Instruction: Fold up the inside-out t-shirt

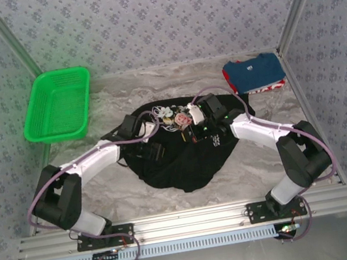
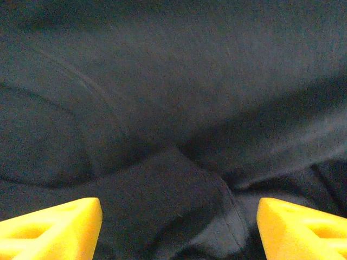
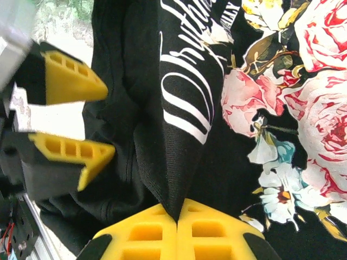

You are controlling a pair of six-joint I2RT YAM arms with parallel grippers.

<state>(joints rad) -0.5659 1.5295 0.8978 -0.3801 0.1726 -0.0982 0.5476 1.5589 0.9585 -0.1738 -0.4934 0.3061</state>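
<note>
Left jaws wide, right jaws tight on t-shirt [image 3: 142, 162]

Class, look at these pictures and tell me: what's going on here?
Two robot arms are working on a black t-shirt that lies bunched in the middle of the table. The right gripper is shut on a fold of it, beside the flower print. The left gripper is open over the cloth, holding nothing. A green basket and a folded blue shirt lie at the far corners.
</note>
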